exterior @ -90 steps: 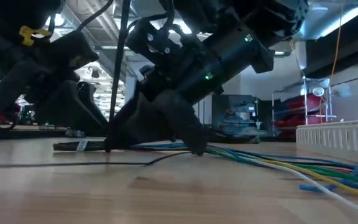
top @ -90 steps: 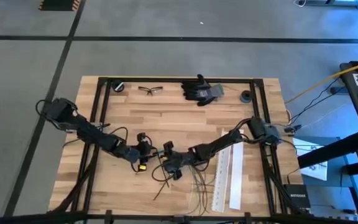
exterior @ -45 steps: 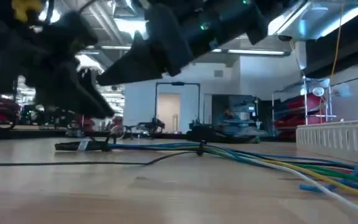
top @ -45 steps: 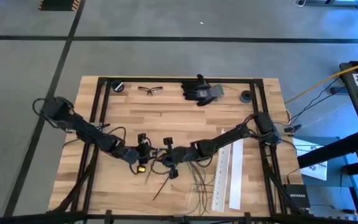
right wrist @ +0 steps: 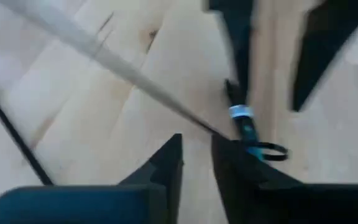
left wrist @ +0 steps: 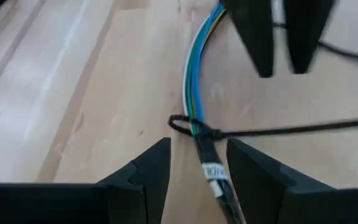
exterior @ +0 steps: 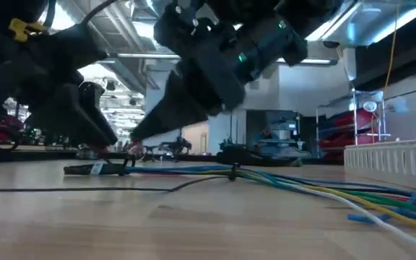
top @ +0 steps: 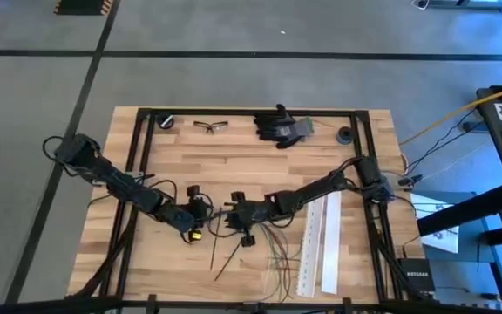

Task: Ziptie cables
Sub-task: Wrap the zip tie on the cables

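Observation:
The cables (left wrist: 193, 81) lie bunched on the wooden table; their dark sleeved end with a white label (left wrist: 213, 171) points toward my left gripper. Their free ends fan out toward the near right (top: 277, 253). A black zip tie (left wrist: 184, 124) loops around the bundle, and its tail trails off along the table. My left gripper (left wrist: 199, 144) is open and hangs just above the table, one finger on either side of the labelled end. My right gripper (right wrist: 197, 140), open by a narrow gap, hangs above the bundle (exterior: 233, 172) and points toward my left gripper.
Two long white strips, one of them perforated, lie to the right of the cables. The tail of a second zip tie around the bundle lies nearer the front edge. Black gloves (top: 281, 126), safety glasses (top: 210, 126) and a small round black part (top: 345, 134) sit along the far edge.
My right gripper has risen off the bundle, where it stood at the zip tie a second ago. It has moved a little toward the table's left and far edges, then dipped somewhat. The cables and the zip tie have stayed where they were on the table.

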Controlling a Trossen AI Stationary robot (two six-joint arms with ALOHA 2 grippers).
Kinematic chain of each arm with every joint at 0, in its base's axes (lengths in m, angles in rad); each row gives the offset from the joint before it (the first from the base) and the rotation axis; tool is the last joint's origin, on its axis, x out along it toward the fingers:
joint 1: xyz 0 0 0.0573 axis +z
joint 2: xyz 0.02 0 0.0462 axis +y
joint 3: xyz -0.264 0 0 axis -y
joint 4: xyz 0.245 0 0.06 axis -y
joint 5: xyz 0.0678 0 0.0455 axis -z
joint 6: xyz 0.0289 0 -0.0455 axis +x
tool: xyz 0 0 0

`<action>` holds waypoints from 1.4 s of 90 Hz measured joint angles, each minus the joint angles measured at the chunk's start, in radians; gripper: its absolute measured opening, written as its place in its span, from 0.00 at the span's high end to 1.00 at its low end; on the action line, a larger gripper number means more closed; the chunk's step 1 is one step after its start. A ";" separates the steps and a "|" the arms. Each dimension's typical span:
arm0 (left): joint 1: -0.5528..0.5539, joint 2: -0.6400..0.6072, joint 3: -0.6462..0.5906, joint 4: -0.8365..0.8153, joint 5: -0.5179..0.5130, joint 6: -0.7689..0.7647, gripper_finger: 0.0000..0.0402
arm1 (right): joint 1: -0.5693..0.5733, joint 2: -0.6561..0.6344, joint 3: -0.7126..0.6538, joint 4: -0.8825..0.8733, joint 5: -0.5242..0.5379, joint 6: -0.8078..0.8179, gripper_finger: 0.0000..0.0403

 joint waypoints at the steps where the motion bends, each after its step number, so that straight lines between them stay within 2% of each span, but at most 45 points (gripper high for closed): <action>1: 0.000 0.000 0.000 -0.001 0.000 0.000 0.64 | 0.003 0.004 0.000 0.006 0.003 -0.013 0.75; 12: 0.000 0.001 -0.001 -0.014 -0.001 -0.005 0.64 | 0.026 0.045 -0.001 0.080 0.036 -0.150 0.63; 24: 0.000 0.001 -0.012 -0.009 -0.001 -0.010 0.64 | 0.031 0.067 -0.001 0.144 0.046 -0.286 0.57; 37: -0.002 0.001 -0.026 -0.011 -0.001 -0.038 0.64 | 0.031 0.065 0.000 0.197 0.090 -0.354 0.56; 57: -0.002 0.001 -0.027 -0.008 0.000 -0.049 0.64 | 0.031 0.083 0.008 0.183 0.079 -0.414 0.56; 82: -0.002 0.001 -0.028 -0.007 0.001 -0.057 0.64 | 0.017 0.173 0.117 0.196 0.095 -0.412 0.56; 92: -0.002 0.001 -0.028 -0.008 0.001 -0.060 0.64 | 0.017 0.173 0.130 0.154 0.117 -0.410 0.64; 97: -0.002 0.001 -0.028 -0.009 0.001 -0.064 0.64 | 0.019 0.168 0.130 0.135 0.152 -0.401 0.73; 104: -0.002 0.001 -0.028 -0.007 0.002 -0.063 0.64 | 0.025 0.158 0.129 0.108 0.166 -0.381 0.91; 107: -0.002 0.001 -0.028 -0.006 0.002 -0.064 0.64 | 0.025 0.149 0.127 0.093 0.167 -0.382 0.95; 114: -0.002 0.001 -0.027 -0.004 0.003 -0.064 0.64 | 0.025 0.119 0.124 0.077 0.179 -0.321 0.97; 126: -0.012 0.000 -0.006 -0.004 0.002 -0.057 0.64 | 0.004 -0.001 0.128 0.053 0.182 -0.093 0.99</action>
